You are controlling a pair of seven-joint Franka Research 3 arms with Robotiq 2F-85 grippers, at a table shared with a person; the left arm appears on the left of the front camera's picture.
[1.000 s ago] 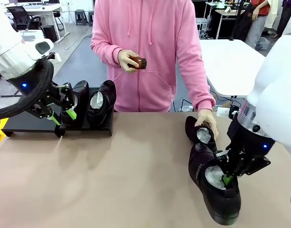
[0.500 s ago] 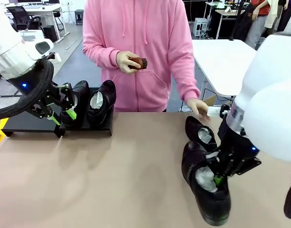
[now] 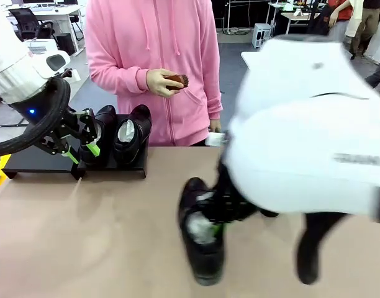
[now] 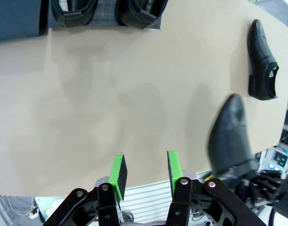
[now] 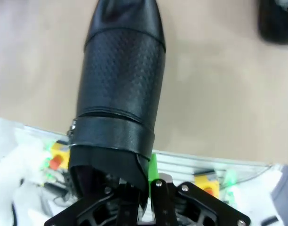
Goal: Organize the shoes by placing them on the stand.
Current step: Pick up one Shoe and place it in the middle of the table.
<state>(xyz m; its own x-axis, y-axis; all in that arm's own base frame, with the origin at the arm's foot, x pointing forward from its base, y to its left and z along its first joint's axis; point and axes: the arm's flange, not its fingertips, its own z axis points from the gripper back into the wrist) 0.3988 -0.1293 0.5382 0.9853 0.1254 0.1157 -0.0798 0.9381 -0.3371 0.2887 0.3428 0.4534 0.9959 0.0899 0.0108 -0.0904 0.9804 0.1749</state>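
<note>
Clearly, your right gripper (image 5: 146, 181) clamped one shoe (image 5: 123, 80) over the table (image 3: 115, 236). Your left gripper (image 4: 145, 169) stood half open near the stand (image 3: 35, 162).

Front faces across table (image 3: 84, 236); both wrists, apparently, overlook it.

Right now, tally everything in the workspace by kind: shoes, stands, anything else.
Shoes: 4 (two on the stand, one in the right gripper, one loose on the table)
Stand: 1
Small brown object in the person's hand: 1
Total: 6
</note>
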